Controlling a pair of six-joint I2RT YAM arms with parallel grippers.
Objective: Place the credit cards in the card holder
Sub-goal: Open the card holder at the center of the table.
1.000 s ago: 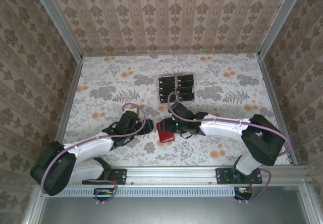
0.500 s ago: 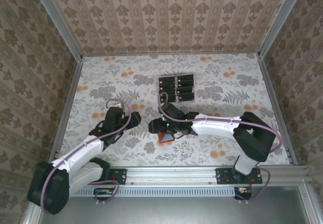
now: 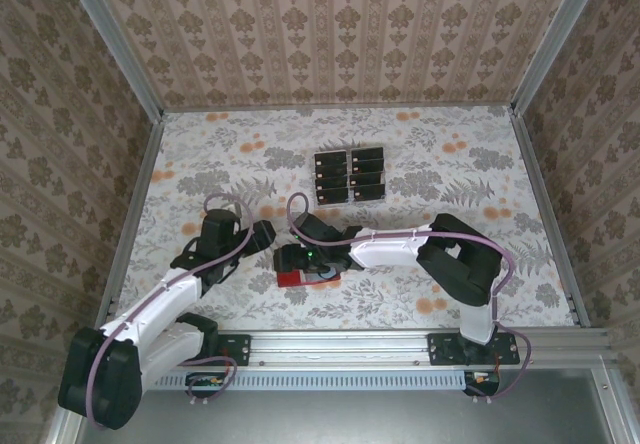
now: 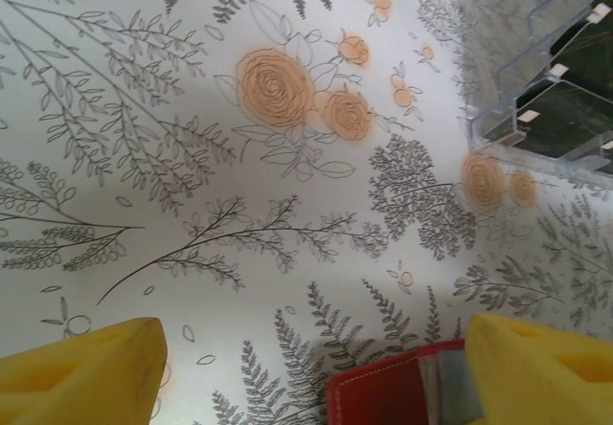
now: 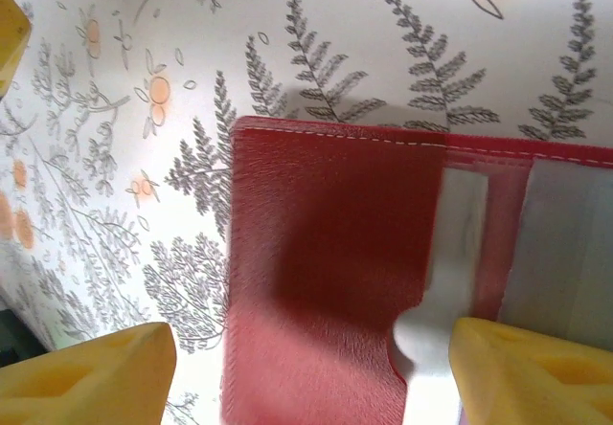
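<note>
Seen from above, a flower-patterned table (image 3: 200, 164) holds two robot arms reaching toward its middle. On the left, the left gripper (image 3: 265, 232) hovers with its yellow fingers (image 4: 86, 368) spread wide and nothing between them. In its wrist view a corner of the red wallet (image 4: 393, 391) shows just ahead, near its right finger.

Just right of it, the wallet (image 3: 300, 278) lies flat on the table. The right gripper (image 3: 292, 257) hangs directly above it. In that wrist view its fingers (image 5: 86, 377) also stand wide apart. They hold nothing. One is off the wallet's edge and one is over its greyish inside (image 5: 565, 243).

Farther right and toward the back, the black cards (image 3: 350, 175) sit in a clear rack (image 4: 546, 90), well apart from both grippers.

No card appears in the wallet, so the task looks barely begun: every card has yet to be fetched and slid in.
</note>
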